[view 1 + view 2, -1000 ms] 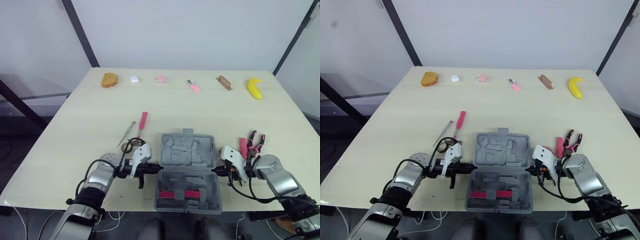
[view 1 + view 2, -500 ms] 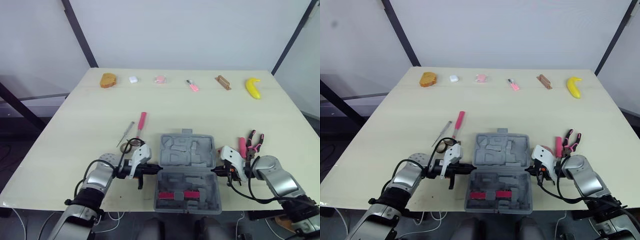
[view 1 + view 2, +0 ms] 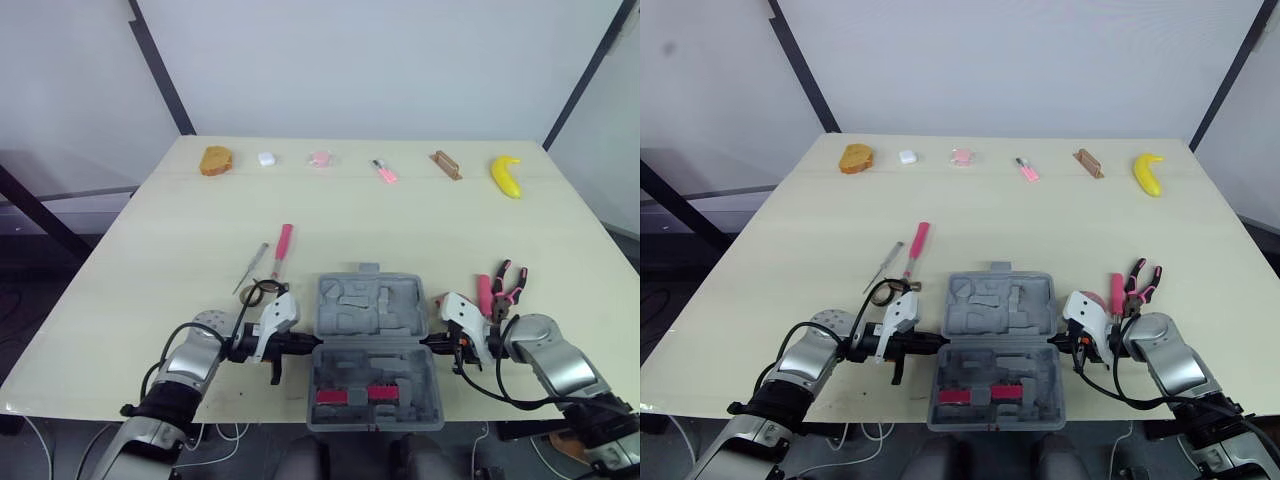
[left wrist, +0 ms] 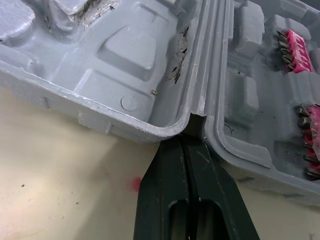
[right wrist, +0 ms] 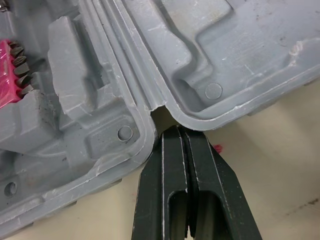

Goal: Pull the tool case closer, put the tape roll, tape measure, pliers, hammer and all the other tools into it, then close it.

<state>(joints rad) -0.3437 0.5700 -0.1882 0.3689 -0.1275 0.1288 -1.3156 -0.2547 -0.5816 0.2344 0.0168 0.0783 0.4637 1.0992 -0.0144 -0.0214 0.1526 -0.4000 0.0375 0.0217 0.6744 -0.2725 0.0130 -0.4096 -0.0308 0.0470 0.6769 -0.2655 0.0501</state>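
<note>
case: the tool case (image 3: 372, 345) lies open at the near edge of the desk (image 3: 180, 230), pink bit strips (image 3: 350, 394) in its near half.
left claw (image 4: 187, 137): fingers together, tips at the left hinge notch.
right claw (image 5: 175, 131): fingers together, tips at the right hinge notch.
around: pliers (image 3: 508, 283) just beside the right claw; screwdriver (image 3: 283, 248) behind the left claw; banana (image 3: 506, 176) far back.
wrist views: chipped hinge edges.

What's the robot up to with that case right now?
Both arms are at the open grey tool case, which lies near the front edge of the table. The left end effector and right end effector are each shut, with their tips pressed into the hinge notch on either side of the case. Pink bit strips sit in its near half. The pliers lie on the table to its right, and a pink-handled tool lies beyond it to the left. Neither is packed yet.
</note>
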